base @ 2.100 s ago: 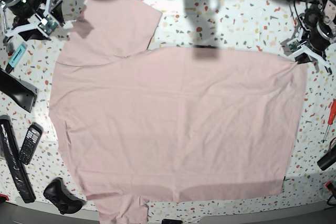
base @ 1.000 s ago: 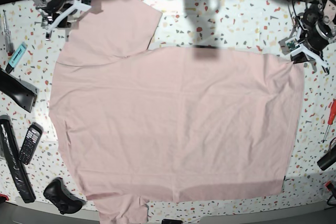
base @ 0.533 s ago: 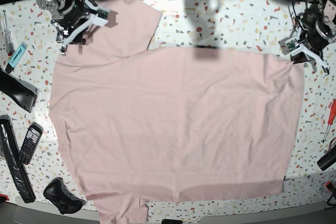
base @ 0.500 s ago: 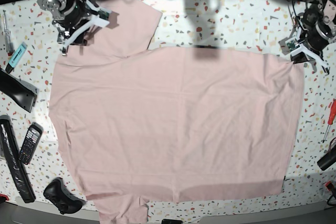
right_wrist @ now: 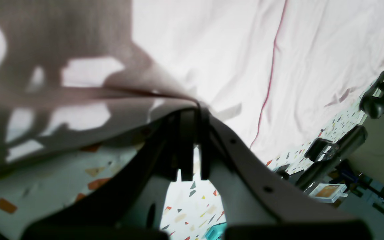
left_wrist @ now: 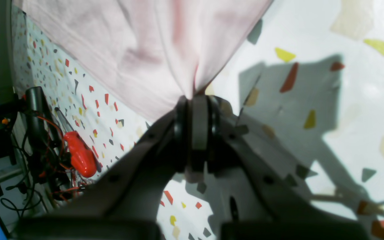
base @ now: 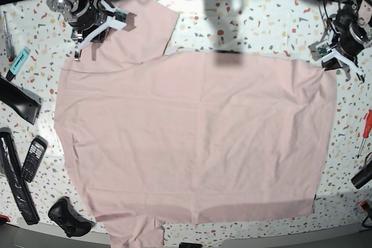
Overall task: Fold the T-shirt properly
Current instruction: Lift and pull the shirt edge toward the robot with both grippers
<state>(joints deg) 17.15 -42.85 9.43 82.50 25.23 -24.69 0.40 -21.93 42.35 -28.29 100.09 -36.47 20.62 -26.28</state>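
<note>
The T-shirt (base: 192, 137) lies spread flat across the worktop (base: 256, 24). The left hand (left_wrist: 194, 100) pinches its far right corner; the right hand (right_wrist: 192, 110), clenched, grips the sleeve edge at far left.

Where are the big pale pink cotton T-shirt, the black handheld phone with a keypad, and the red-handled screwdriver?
pale pink cotton T-shirt (base: 197, 137), base view, middle of its body.
black keypad phone (base: 34, 158), base view, on its keypad.
red-handled screwdriver (base: 366, 127), base view, on its red handle.
</note>
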